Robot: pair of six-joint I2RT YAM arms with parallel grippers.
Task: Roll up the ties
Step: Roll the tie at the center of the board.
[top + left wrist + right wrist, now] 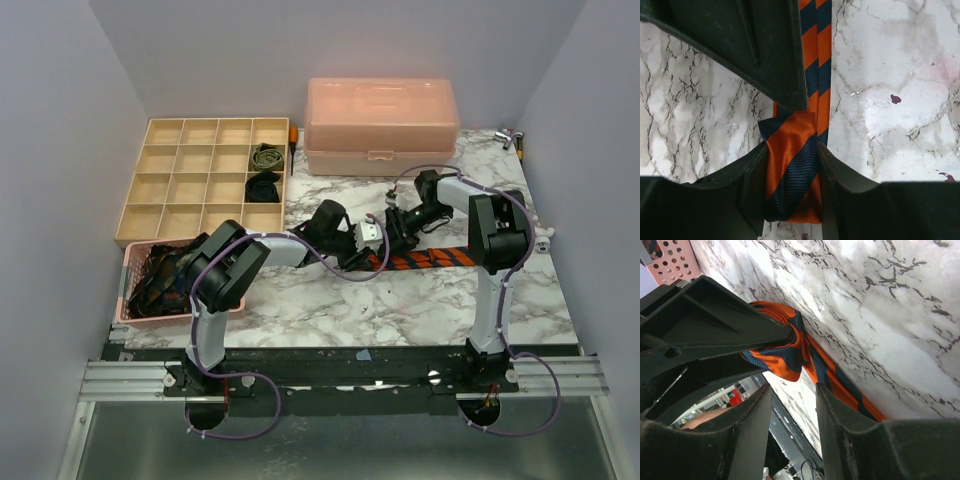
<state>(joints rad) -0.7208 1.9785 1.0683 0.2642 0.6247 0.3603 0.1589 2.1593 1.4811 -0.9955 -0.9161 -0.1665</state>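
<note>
Pink box [380, 120] at the back has a raised panel on its lid, and any lettering there is too small to read.

Left hand [791, 150] is clamped on the folded end of the striped tie [792, 170], with a finger pressed against each side. Right hand [792, 390] has its fingers parted with nothing between them, just short of that same folded end.

The rest of the striped tie [430, 258] lies flat on the surface [330, 300], running right from the two hands. Its far end is hidden behind the right arm [495, 235].

In the left wrist view a dark part of the other hand covers the tie's left edge above the fold. From the top camera the hands overlap, so the grip can't be made out there. A purple cable [340, 268] loops just beside the gripped end.

Rolled olive tie [266, 156] and rolled black tie [263, 187] each sit in a right-column cell of the tray [200, 174]. Dark ties [165, 275] are heaped in the basket [127, 285] and are hard to tell apart.

There is bare marble between the striped tie and the near edge, and more to the right.
</note>
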